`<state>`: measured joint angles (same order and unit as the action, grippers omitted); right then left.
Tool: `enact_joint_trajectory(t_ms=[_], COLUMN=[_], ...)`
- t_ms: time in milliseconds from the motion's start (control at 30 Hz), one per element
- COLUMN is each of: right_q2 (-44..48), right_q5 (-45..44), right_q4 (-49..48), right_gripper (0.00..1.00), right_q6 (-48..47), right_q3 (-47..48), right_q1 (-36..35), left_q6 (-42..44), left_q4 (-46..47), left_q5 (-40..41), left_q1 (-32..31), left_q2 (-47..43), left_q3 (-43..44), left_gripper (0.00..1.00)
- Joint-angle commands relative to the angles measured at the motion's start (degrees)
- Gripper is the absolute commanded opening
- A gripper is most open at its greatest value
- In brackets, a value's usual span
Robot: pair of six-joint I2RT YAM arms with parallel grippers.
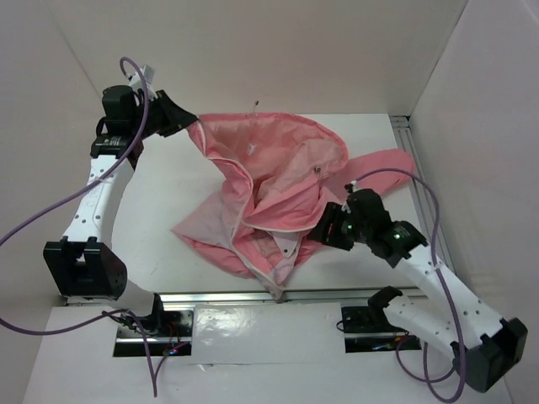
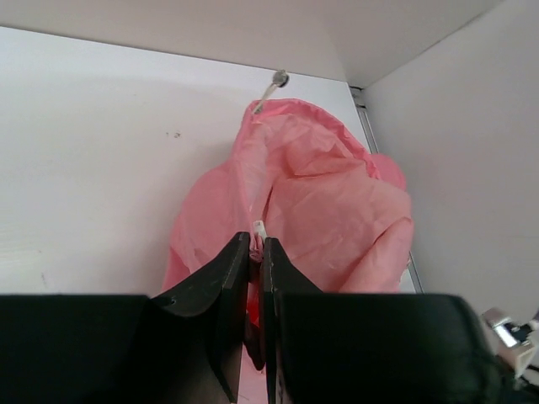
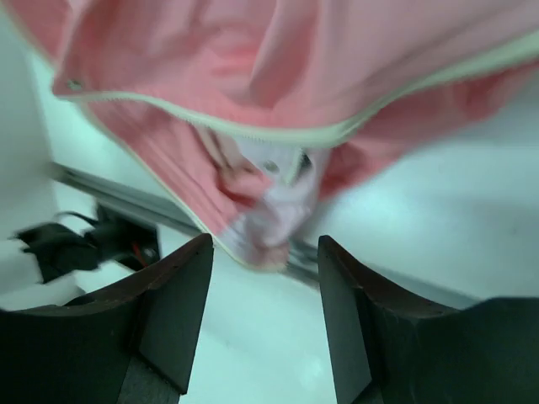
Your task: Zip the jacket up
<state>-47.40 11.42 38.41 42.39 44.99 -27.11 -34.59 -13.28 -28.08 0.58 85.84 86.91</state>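
The salmon-pink jacket point(image 1: 269, 181) lies crumpled in the middle of the white table, its pale lining and light zipper edge point(image 1: 244, 215) showing toward the front. My left gripper point(image 1: 189, 124) is at the jacket's far-left corner, shut on a fold of the pink fabric and a bit of white zipper tape point(image 2: 258, 229). My right gripper point(image 1: 324, 227) is open at the jacket's right front edge. In the right wrist view it point(image 3: 263, 252) sits just short of the hanging hem and zipper point(image 3: 278, 135), nothing between its fingers.
White walls enclose the table on the left, back and right. A metal rail point(image 1: 253, 296) runs along the near edge, where the jacket's lowest corner hangs. A pink sleeve point(image 1: 383, 164) stretches toward the right wall. A small drawstring end sticks up from the jacket's far edge.
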Motion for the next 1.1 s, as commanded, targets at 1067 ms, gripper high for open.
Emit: enact_joint_trajectory(t_ms=[1067], right_q2=[-36.8], right_q5=[24.0], right_q4=[-57.8], right_gripper=[0.81], right_q6=[9.4], right_q3=[5.2], right_q1=[27.4], left_q6=[0.8], left_q4=[0.9], left_q5=[-1.5], left_q1=[1.1], left_q2=[-1.6], left_q3=[0.8], left_gripper=[0.00])
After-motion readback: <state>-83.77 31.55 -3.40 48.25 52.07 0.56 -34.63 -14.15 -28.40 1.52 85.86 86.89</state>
